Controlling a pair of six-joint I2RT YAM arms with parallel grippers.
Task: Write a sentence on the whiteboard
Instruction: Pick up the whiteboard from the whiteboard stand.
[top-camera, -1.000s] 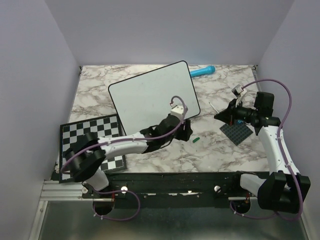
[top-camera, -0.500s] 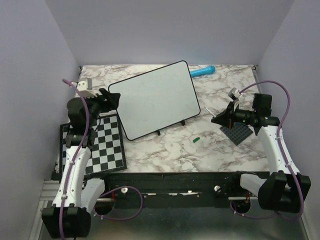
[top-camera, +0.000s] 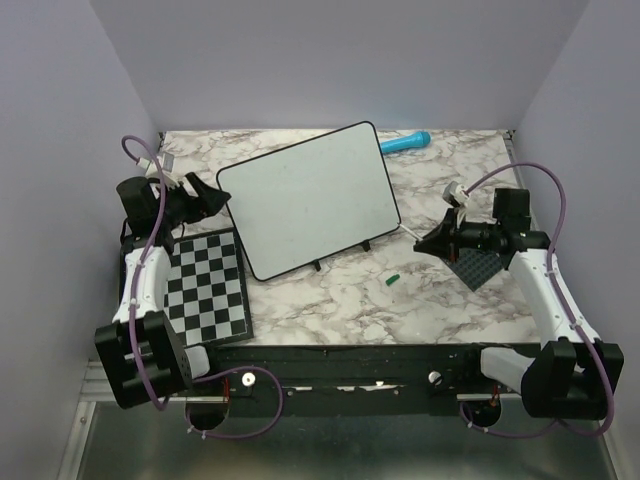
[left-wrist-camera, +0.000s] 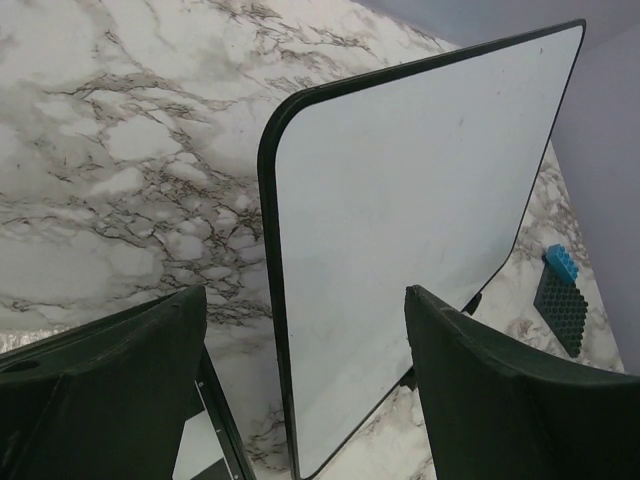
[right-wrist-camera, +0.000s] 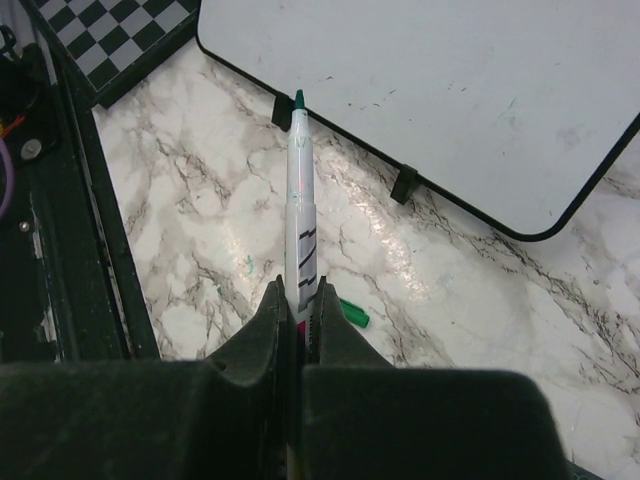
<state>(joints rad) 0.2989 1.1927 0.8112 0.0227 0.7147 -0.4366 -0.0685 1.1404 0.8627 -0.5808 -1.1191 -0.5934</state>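
**Left gripper (top-camera: 207, 200) gaping beside the whiteboard (top-camera: 310, 195), right gripper (top-camera: 432, 240) clamping a marker (right-wrist-camera: 300, 200)**

From above, the whiteboard is standing mid-back on the marble table (top-camera: 330, 300), leaning on its small black feet. The left gripper is hovering just beside its left edge, near the checkerboard (top-camera: 205, 290). The right gripper is sitting off the board's right corner, with a green cap (top-camera: 391, 280) lying close by.

In the left wrist view, the fingers are spreading wide apart, the board's rounded corner showing between them.

In the right wrist view, the jaws are pinching tight on the marker, its green tip pointing toward the board's near rim.
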